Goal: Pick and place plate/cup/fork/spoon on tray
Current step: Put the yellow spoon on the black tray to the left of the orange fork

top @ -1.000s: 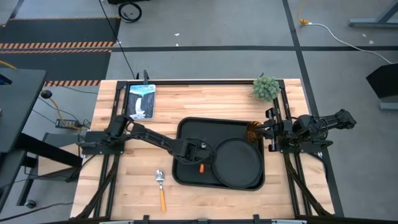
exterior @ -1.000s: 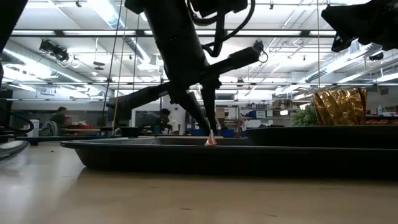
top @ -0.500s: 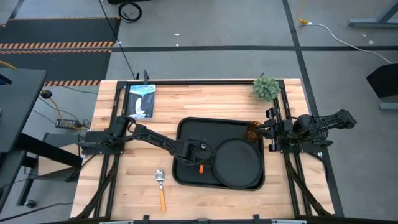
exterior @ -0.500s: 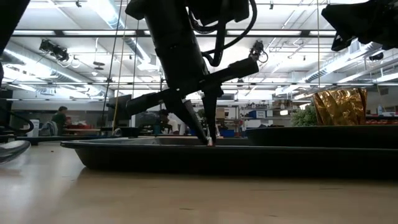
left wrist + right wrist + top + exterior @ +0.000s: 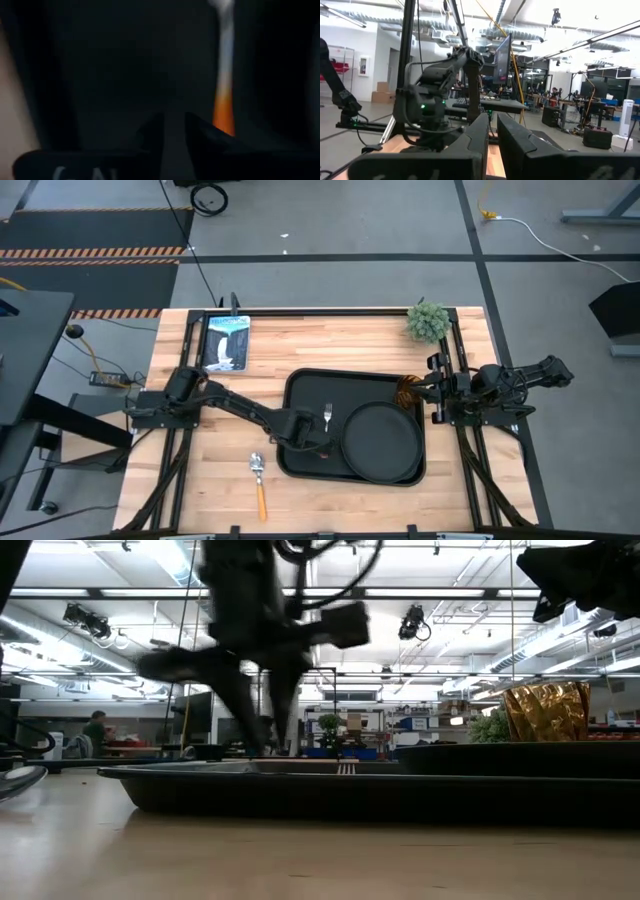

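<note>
The fork [image 5: 327, 417] lies flat on the floor of the black tray [image 5: 296, 383], just left of the round black plate [image 5: 382, 442], which also sits on the tray. The fork's orange handle [image 5: 223, 107] shows in the left wrist view. My left gripper [image 5: 308, 438] hangs low over the tray beside the fork, open and empty; its fingers [image 5: 200, 132] are slightly apart. The amber cup [image 5: 406, 392] stands at the tray's far right, also seen in the low view [image 5: 545, 712]. The spoon [image 5: 259, 480] lies on the table near the tray's left front. My right gripper [image 5: 492, 135] is slightly open and waits at the table's right edge.
A small green plant [image 5: 428, 320] stands at the far right corner. A picture card [image 5: 226, 340] lies at the far left. Bare wood lies left of and in front of the tray.
My left gripper has let go of the fork and moved slightly, still low over the tray beside it. The fork, held before with its handle end down on the tray, now lies flat on the tray floor.
</note>
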Motion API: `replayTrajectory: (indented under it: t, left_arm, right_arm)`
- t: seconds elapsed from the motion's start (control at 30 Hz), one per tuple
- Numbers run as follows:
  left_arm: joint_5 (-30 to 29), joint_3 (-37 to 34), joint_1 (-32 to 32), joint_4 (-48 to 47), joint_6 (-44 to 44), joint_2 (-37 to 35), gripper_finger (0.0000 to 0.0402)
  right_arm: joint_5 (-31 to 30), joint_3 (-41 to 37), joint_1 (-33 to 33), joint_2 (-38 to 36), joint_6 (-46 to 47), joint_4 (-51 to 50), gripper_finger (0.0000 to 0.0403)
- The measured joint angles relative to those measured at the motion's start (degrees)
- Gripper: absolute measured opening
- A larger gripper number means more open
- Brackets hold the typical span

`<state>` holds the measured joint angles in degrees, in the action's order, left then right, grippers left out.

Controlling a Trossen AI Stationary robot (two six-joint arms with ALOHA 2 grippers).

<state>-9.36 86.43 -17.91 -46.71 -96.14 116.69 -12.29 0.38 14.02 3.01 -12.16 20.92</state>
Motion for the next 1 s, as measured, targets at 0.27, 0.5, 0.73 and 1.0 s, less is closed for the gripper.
replayTrajectory:
  t: [0.27, 0.5, 0.73, 1.0]
  left_arm:
    - [5.43, 0.02, -5.88, -0.26, -8.3, -4.3, 0.0058]
    - [9.62, 0.0, -13.2, -2.09, -18.26, -5.12, 0.0044]
    - [12.0, -0.07, -20.08, -10.17, -33.85, -4.05, 0.0067]
    - [12.1, -0.5, -21.75, -12.3, -35.38, -1.55, 0.0142]
  right_arm:
    - [0.02, 0.0, 0.0, 0.0, 0.0, 0.42, 0.0045]
    - [0.01, 0.0, -0.02, 0.0, 0.0, 0.31, 0.0045]
    - [0.02, 0.0, -0.01, 0.0, 0.01, 0.4, 0.0045]
    - [0.01, 0.0, -0.02, 0.0, 0.02, 0.4, 0.0045]
